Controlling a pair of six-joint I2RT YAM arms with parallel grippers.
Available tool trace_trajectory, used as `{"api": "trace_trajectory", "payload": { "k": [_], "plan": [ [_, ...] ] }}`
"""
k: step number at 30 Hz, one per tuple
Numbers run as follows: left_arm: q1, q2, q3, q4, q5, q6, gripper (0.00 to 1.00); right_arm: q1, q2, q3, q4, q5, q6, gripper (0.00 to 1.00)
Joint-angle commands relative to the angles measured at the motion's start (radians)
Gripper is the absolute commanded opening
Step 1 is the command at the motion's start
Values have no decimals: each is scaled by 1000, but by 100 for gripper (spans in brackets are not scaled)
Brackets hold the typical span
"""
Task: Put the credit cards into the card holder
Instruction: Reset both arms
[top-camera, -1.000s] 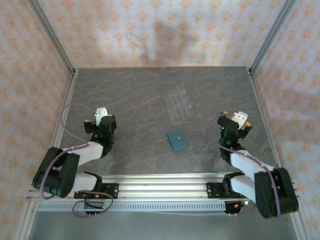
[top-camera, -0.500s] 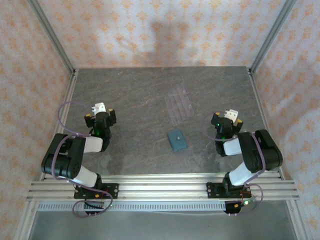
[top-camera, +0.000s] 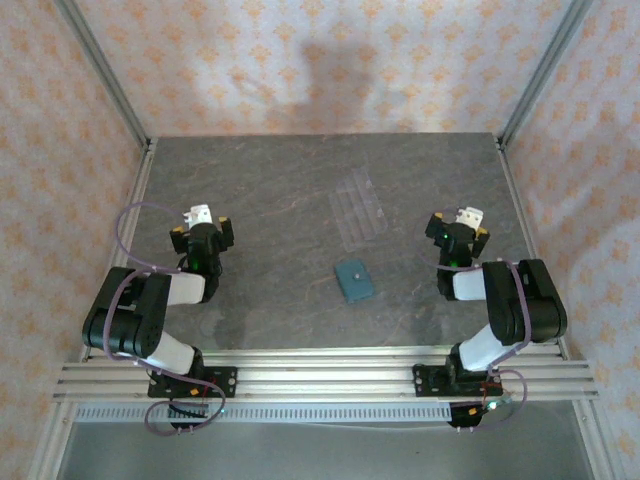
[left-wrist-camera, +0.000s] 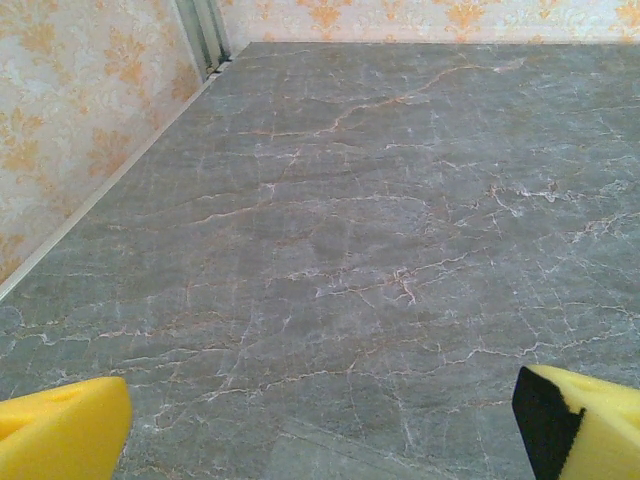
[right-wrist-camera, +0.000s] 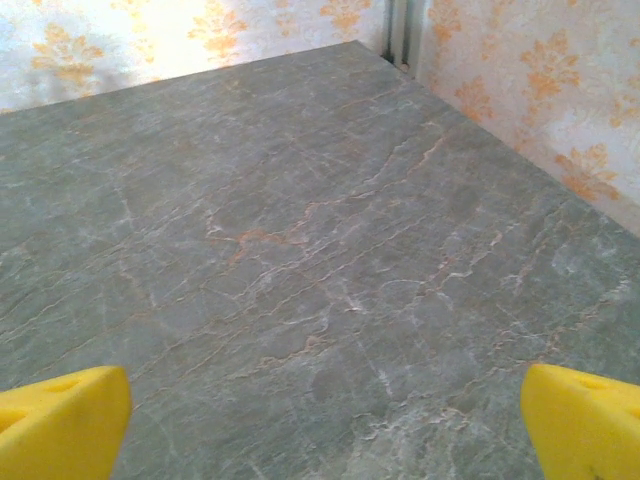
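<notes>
One card holder (top-camera: 354, 280) and one clear rack (top-camera: 358, 213) show from above. Wrist views: left claw (left-wrist-camera: 320, 432), right claw (right-wrist-camera: 322, 425), both gaping, empty.

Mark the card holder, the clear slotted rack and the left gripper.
card holder (top-camera: 354, 279): top external view, middle of its teal cover.
clear slotted rack (top-camera: 358, 208): top external view, middle of its ribbed face.
left gripper (left-wrist-camera: 320, 425): left wrist view, midway between its yellow fingertips.

The left arm (top-camera: 128, 318) and right arm (top-camera: 522, 300) are black with white forearm shells, looping purple cables (top-camera: 121, 232), and bright yellow fingers (left-wrist-camera: 60, 430).
</notes>
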Motion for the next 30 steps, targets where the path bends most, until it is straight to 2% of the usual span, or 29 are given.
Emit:
{"api": "trace_trajectory", "payload": {
  "k": [1,12,30],
  "plan": [
    [5,-12,16,-10,3,-9,100,9,-11,4,-7,-28,-18,99],
    [5,-12,17,-12,4,-9,99,-14,-11,18,-38,-79,-4,99],
    [3,-12,17,-10,3,-8,99,-13,-13,17,-33,-77,-9,100]
  ]
}}
